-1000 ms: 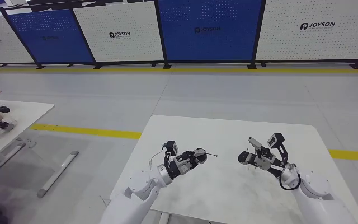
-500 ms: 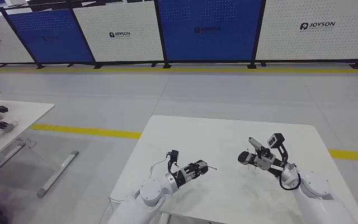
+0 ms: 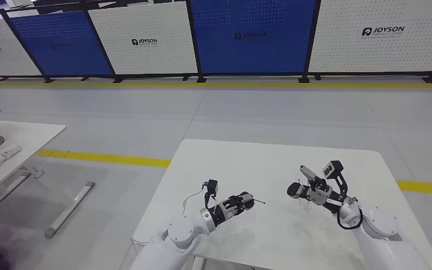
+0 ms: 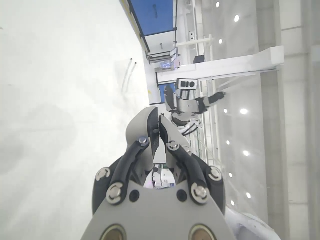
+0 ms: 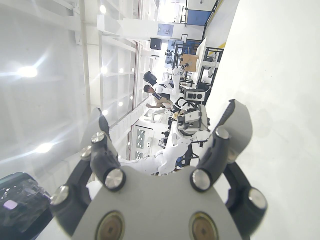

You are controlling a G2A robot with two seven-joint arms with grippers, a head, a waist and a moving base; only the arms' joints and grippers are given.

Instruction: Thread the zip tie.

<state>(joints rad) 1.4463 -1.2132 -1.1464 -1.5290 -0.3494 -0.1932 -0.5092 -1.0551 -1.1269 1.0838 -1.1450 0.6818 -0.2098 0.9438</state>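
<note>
**1. Left gripper** [image 3: 247, 200]. Above the table [image 3: 270, 158], closest to its near edge and some way in from the near-left corner. Fingers pressed together, clamped on one end of the zip tie.

**2. Zip tie** [image 3: 257, 201]. A thin, dark, straight strip. One end is pinched in the left gripper and the other juts free over the table top. Its long axis runs roughly along the near edge, with the free end aimed toward the right edge. Which end carries the head is too small to tell. No loop is formed, so threading looks not yet begun.

**3. Right gripper** [image 3: 298, 182]. Over the near half of the table, toward the right edge and slightly farther from the near edge than item 1. Fingers spread wide with nothing between them, as the right wrist view confirms.

**4. Governing relation (judgement).** The free end points almost straight at the right gripper, near it but not touching. The right arm is the only free one. It would likely need to close the gap along the strip's axis, with its open fingers set across the strip rather than in line with it. A thin, springy tip could easily slip past a wide opening.

**5. Beyond the table.** Grey floor [image 3: 202, 108], with a yellow line [image 3: 101, 158] running past the left edge. Blue and white panels [image 3: 253, 34] stand along the back.
</note>
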